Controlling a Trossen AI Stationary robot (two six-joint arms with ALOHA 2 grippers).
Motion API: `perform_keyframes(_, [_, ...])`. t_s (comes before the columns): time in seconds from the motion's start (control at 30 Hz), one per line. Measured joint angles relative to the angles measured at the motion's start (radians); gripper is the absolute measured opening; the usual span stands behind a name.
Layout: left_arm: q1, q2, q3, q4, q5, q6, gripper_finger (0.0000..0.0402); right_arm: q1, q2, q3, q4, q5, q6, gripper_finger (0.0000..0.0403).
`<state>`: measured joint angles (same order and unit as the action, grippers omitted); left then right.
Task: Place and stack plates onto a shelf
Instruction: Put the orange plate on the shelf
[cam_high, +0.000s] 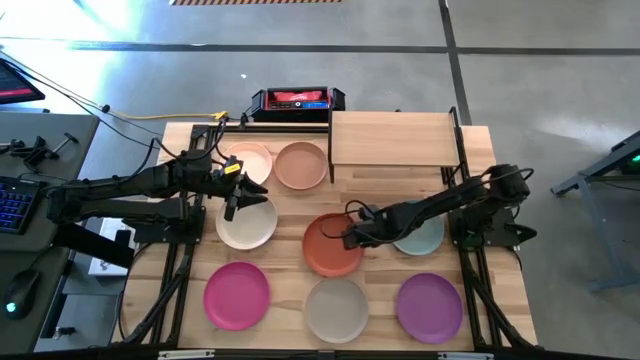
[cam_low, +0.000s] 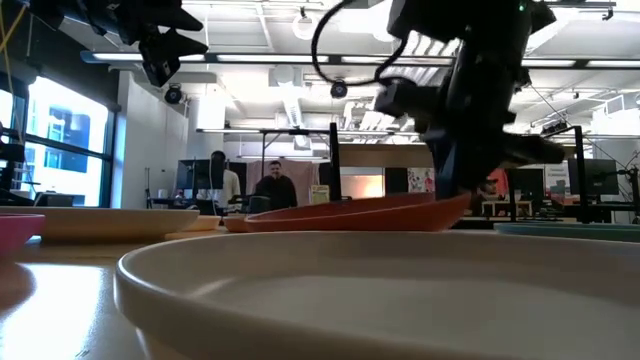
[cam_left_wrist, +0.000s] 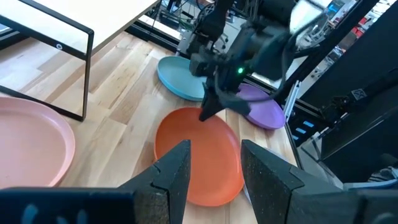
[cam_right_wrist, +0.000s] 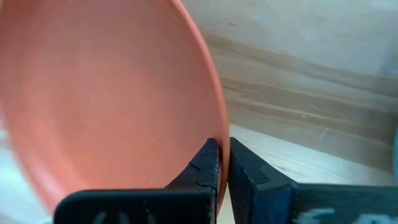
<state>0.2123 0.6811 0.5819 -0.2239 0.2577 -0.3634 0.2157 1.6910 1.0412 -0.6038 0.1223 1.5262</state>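
- Right gripper (cam_high: 350, 238): fingers pinched on the right-hand rim of the orange-red plate (cam_high: 333, 245), seen clearly in the right wrist view, rim clamped between the two dark fingers (cam_right_wrist: 206, 163).
- Orange-red plate: mid-table, gripped edge tilted up off the wood in the low view (cam_low: 350, 213); round, so no long axis to align, only the rim grip to keep.
- Shelf (cam_high: 392, 138): at the table's far edge, beyond the gripper and slightly to its right; top bare. Right arm plainly nearer to it than the left.
- Light blue plate (cam_high: 420, 238): just beside the held plate, under the right arm.
- Peach plate (cam_high: 301, 165): near the shelf's left end, probably beside the carry path rather than in it.
- Shelf's black leg frame (cam_left_wrist: 84, 62): edge to clear on the lift, likely the main snag.
- Left gripper (cam_high: 232, 207): fingers apart, empty, hovering over the cream plate (cam_high: 246, 224).
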Motion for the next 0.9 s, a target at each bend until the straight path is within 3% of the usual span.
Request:
perform_keyframes(0.4, [0.000,0.000,0.000,-0.008,0.000,0.001,0.0129,-0.033,-0.183,0.000,-0.187,0.058,-0.009,0.0000])
perform_keyframes(0.67, [0.000,0.000,0.000,-0.031,0.000,0.001,0.0129,-0.097,-0.350,-0.001,-0.234,0.073,-0.116,0.0000])
perform_keyframes(0.9, [0.000,0.000,0.000,-0.036,0.000,0.000,0.0129,-0.158,-0.533,-0.001,-0.274,0.168,-0.181,0.0000])
